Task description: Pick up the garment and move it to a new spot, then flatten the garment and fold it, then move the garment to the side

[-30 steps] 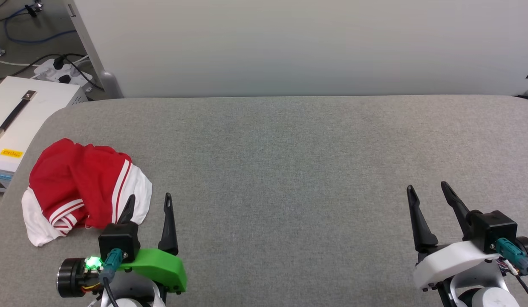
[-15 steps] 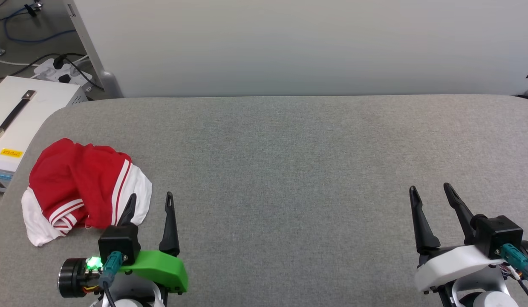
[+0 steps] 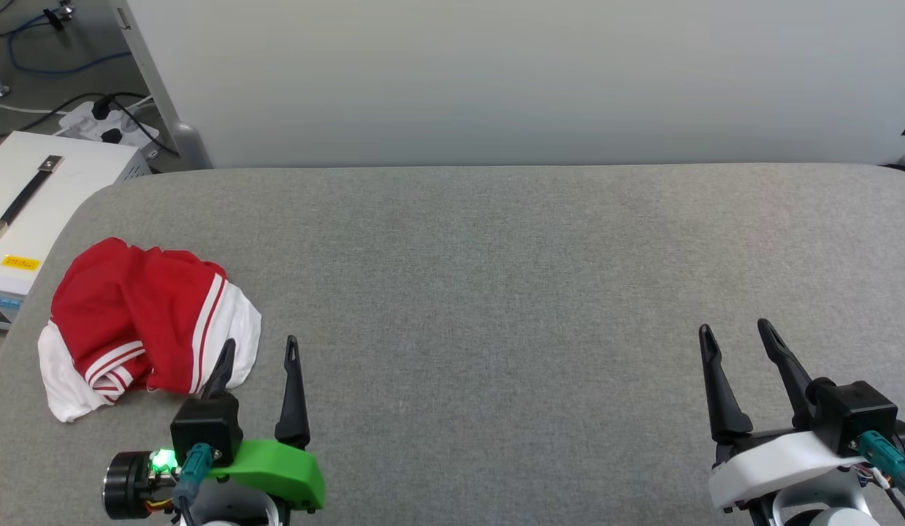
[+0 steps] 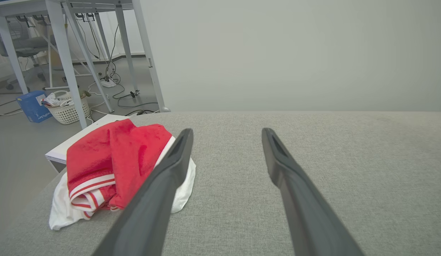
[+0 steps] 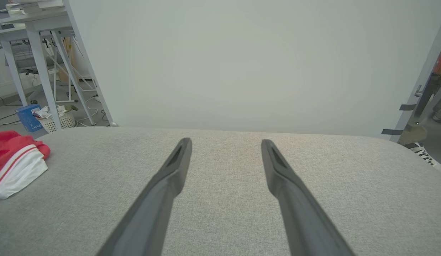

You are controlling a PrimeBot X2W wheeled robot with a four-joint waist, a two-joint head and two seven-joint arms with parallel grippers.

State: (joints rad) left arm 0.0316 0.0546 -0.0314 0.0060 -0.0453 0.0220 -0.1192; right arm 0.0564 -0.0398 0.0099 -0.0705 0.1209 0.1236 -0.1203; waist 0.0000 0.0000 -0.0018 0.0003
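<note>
I see one garment (image 3: 142, 318), a crumpled heap of red cloth with white parts and red-and-white stripe trim. It lies at the left side of the grey fabric table (image 3: 510, 277). No lettering shows on the cloth as it lies.

There are two grippers, each with two dark fingers. My left gripper (image 3: 261, 342) has a green mount, and its fingers are spread apart with nothing between them. It sits just beside the garment's near right edge. My right gripper (image 3: 735, 326) has a white mount and is also spread and holding nothing. It is at the near right of the table, well apart from the garment.

Left of the table stands one white case (image 3: 50, 183) with a black handle. It carries one yellow label (image 3: 20, 262), whose print is too small to read. On the floor in the left wrist view are one blue box (image 4: 32, 106), its white lettering illegible, and one white basket (image 4: 69, 111).
</note>
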